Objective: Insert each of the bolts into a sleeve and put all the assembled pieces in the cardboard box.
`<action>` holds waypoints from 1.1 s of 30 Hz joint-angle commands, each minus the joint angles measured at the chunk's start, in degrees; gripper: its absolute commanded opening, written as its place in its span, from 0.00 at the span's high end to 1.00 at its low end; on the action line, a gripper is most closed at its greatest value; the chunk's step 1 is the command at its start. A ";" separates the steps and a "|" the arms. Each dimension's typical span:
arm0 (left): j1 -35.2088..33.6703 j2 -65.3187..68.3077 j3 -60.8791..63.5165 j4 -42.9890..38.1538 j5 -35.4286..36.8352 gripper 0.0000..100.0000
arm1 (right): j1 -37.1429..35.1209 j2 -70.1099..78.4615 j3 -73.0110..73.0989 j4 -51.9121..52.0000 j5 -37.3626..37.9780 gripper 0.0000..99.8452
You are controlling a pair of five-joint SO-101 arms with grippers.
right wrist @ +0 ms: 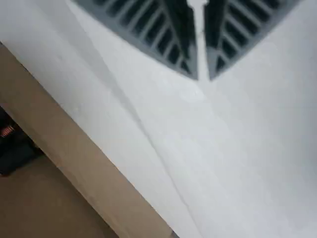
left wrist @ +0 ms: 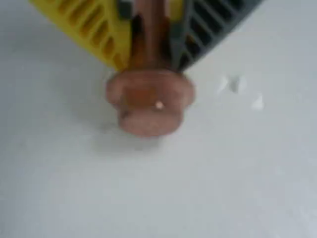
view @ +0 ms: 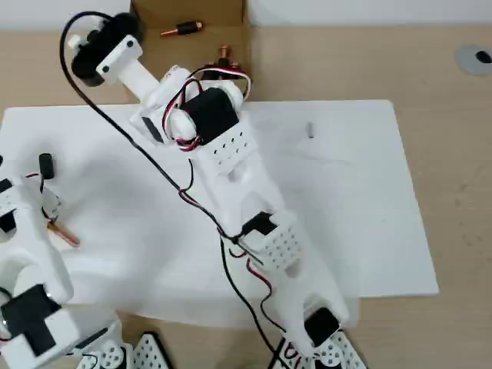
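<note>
The fingers (left wrist: 89,25) of the left gripper (left wrist: 151,59), one yellow and one grey, both ribbed, are clamped on a copper-coloured bolt (left wrist: 148,101). Its shank is pinched between them, and its round, flanged head juts out past the tips, just over the white sheet (left wrist: 237,173); the rest of the shank is hidden by the fingers.

The grey, ribbed fingers (right wrist: 163,29) of the right gripper (right wrist: 200,74) are drawn almost together, with a thin slit left between them and nothing held. Their upper parts are cut off by the frame. Below them the creased sheet is seen, bordered by a brown band, and beyond it a dark object that cannot be made out.

In the high view the right arm (view: 231,154), white with black motors and loose cables, is stretched diagonally across the sheet towards the cardboard box (view: 231,19), part of whose near wall is covered by it. An assembled piece (view: 181,29), copper and black, is lying in the box. A second copper piece (view: 224,52) is half hidden behind the cables. A small grey pin (view: 310,130), too small to identify, is lying alone on the sheet.
</note>
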 commanded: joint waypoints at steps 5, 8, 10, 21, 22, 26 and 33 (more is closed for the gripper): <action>-1.41 1.71 -2.81 0.53 0.53 0.96 | -0.92 -4.44 -2.15 0.88 0.26 0.99; -1.14 1.54 -3.60 2.73 0.53 0.89 | -0.92 -4.44 -2.15 0.88 0.26 0.99; -0.53 1.54 -5.36 5.89 0.53 0.88 | -0.92 -4.44 -2.15 0.88 0.26 0.99; -0.35 1.54 -20.48 23.65 0.44 0.81 | -0.84 -4.44 -2.15 0.88 0.26 0.99; -0.35 1.54 -23.56 25.14 -0.09 0.81 | -0.84 -4.44 -2.15 0.88 0.26 0.99; -0.09 2.77 -35.60 25.14 -4.31 0.81 | -0.84 -4.44 -2.15 0.88 0.26 0.99; 6.07 20.09 -43.69 18.20 -21.89 0.81 | -0.75 -4.44 -2.15 0.88 0.26 0.99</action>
